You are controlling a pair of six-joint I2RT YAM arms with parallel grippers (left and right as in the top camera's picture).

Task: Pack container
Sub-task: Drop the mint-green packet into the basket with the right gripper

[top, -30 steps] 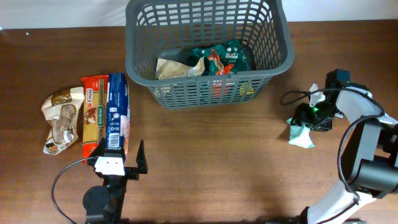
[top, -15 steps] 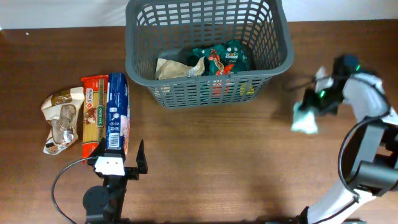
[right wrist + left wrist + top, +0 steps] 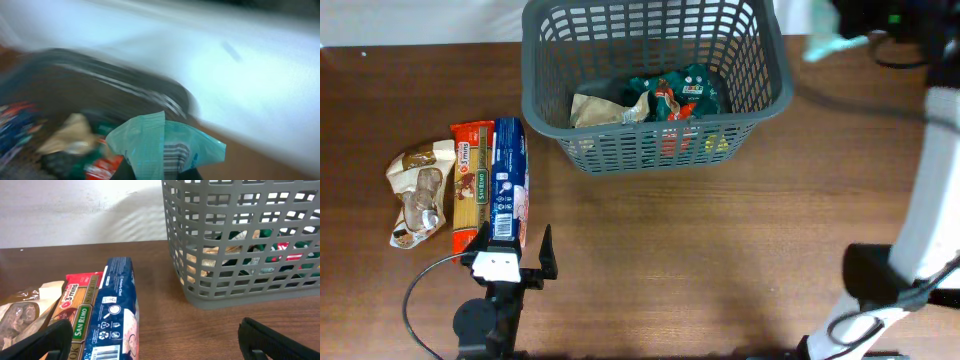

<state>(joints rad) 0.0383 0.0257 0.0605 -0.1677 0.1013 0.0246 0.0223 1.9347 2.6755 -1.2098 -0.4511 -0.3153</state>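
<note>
The large dark grey plastic basket (image 3: pixel 535 70), rectangular with slotted lattice walls, stands at the far middle of the brown wooden tabletop (image 3: pixel 720 240). Inside it, a crumpled tan packet (image 3: pixel 603 108) lies on the left with a dark green printed foil packet (image 3: pixel 678 90) beside it. Red and yellow patches show through the front lattice but are too hidden to identify.

Only the overhead view shows the whole row to the left of the basket and close beside it. That row holds a crumpled brown-and-white bag (image 3: pixel 415 190), a long red pasta packet (image 3: pixel 470 185) and a long blue packet (image 3: pixel 508 180), the last two touching side by side. The left wrist view sees the blue packet (image 3: pixel 116 315), the red pasta packet (image 3: pixel 80 310) and the basket wall (image 3: pixel 225 280) from low down, with the contents glimpsed through the slots. The right wrist view is heavily blurred and looks over the basket rim (image 3: pixel 125 85).

The left end effector (image 3: pixel 512 252) sits low near the front edge. Its fingers are spread wide and grip nothing, and they point toward the near ends of the packets. The right arm stretches to the far right corner. There the blurred right end effector (image 3: pixel 855 18) is clamped on the lower edge of a pale teal plastic packet (image 3: pixel 165 142), just off the basket's far right corner.
</note>
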